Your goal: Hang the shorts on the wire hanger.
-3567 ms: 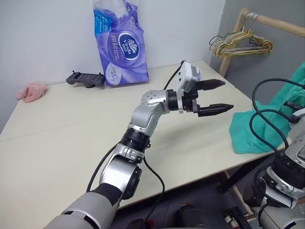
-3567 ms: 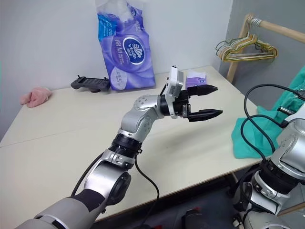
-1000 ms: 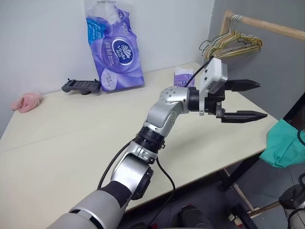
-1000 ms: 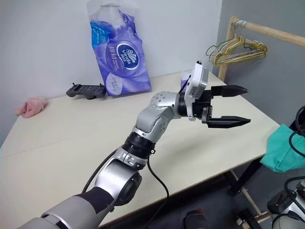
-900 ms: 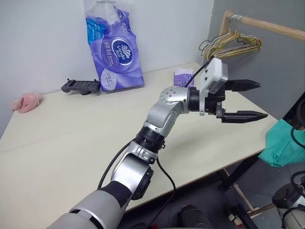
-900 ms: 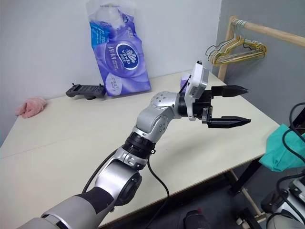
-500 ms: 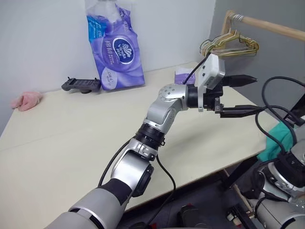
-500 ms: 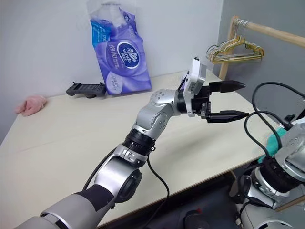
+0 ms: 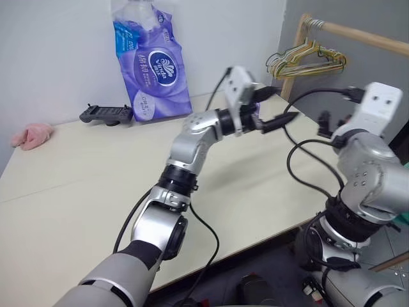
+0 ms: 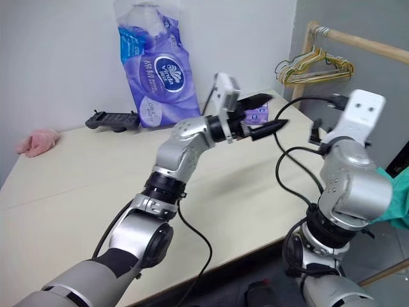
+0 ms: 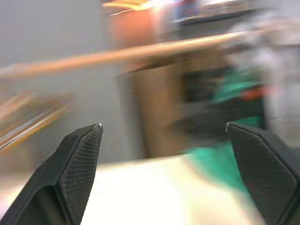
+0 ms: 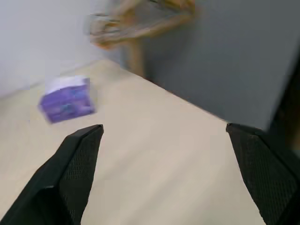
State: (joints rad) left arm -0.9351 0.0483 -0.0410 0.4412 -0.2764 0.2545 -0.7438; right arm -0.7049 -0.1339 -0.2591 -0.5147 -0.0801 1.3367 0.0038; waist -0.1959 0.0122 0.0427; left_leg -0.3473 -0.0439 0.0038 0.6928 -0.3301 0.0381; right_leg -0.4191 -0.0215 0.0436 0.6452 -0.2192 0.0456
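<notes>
the shorts (image 10: 397,203) are cut off by the frame edge.

A tall purple plastic pack of tissue paper (image 9: 153,61) stands upright at the back of the table (image 9: 77,185), against the wall. On its front, a dark blue oval badge carries a white swirling logo with brand lettering beneath it that is too small to read with certainty. To the left of the badge run white Chinese characters, also too small to make out. A pale round sticker low on the pack holds tiny print that cannot be read. A small purple tissue packet (image 12: 67,100) lies farther along the table; any print on it is blurred.
</notes>
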